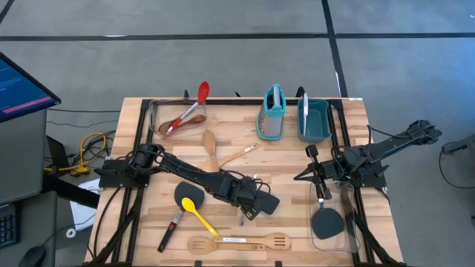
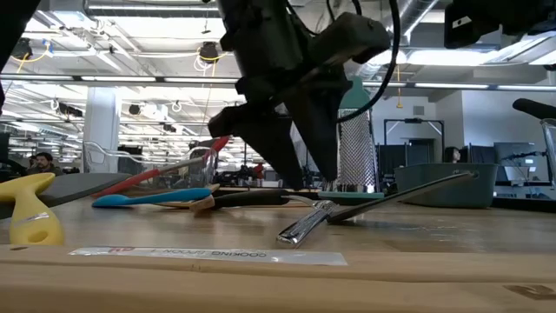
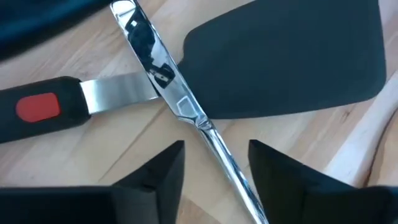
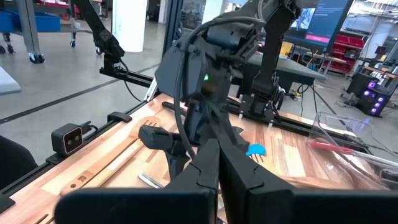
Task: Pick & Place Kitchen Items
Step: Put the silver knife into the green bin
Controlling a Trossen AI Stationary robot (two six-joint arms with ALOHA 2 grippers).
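Note:
A shiny metal cutlery piece (image 3: 163,73) lies slantwise across the neck of a black spatula (image 3: 280,59) whose black handle has a red spot (image 3: 37,106). Both lie on the wooden table near its middle. My left gripper (image 3: 216,149) points steeply down over them, open. Its two fingers stand on either side of the cutlery's thin stem (image 3: 233,177), with a gap on each side. In the low view the cutlery's broad end (image 2: 302,229) rests on the table below my left gripper (image 2: 308,178). My right gripper (image 4: 217,168) waits shut and level at the table's right (image 1: 300,176).
Near the front lie another black spatula (image 1: 185,194), a yellow spoon (image 1: 202,216) and a wooden slotted spatula (image 1: 237,242). A clear container (image 1: 154,111) at the far left holds a red spoon (image 1: 202,92). The teal grater (image 1: 273,113) and teal bin (image 1: 315,122) stand at the far edge. A clear container (image 1: 349,222) on the right holds a black spatula (image 1: 326,221).

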